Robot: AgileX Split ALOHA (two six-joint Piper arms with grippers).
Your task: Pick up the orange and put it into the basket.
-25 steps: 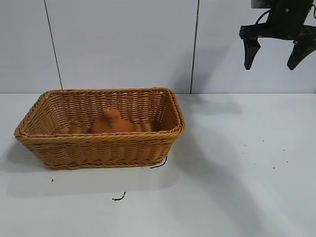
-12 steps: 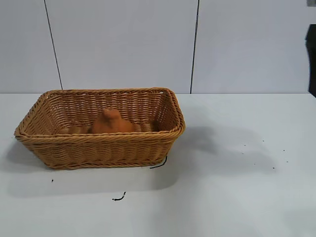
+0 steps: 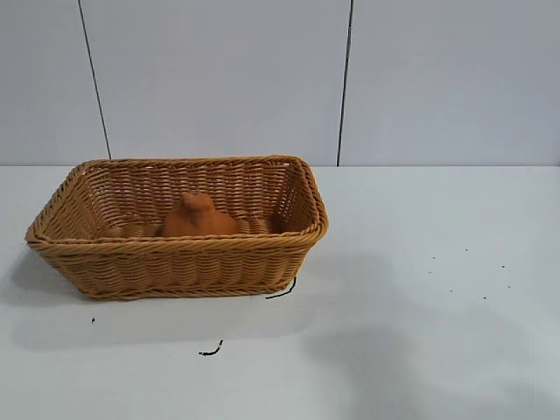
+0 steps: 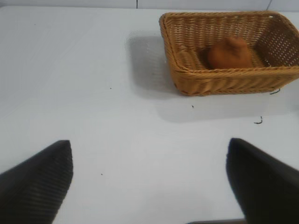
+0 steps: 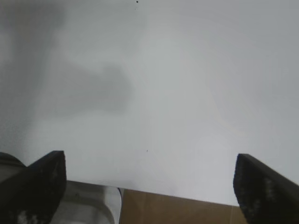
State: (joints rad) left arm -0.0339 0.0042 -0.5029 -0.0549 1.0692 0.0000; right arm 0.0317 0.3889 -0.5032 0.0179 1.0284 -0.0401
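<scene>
The orange (image 3: 196,217), matte orange-brown with a knobbed top, lies inside the woven wicker basket (image 3: 175,262) at the table's left. Both also show in the left wrist view: the orange (image 4: 229,52) inside the basket (image 4: 219,79). My left gripper (image 4: 149,161) is open and empty, well away from the basket, over bare table. My right gripper (image 5: 149,175) is open and empty, over the table's edge. Neither gripper shows in the exterior view.
Small black thread scraps (image 3: 282,290) lie on the white table (image 3: 420,262) by the basket's front corner. In the right wrist view the table's edge (image 5: 187,196) shows, with brown floor and a grey mount beyond it.
My right gripper, high at the upper right a second ago, has moved out of the exterior view to the right. Its shadow has slid across the table. The orange and basket have not moved.
</scene>
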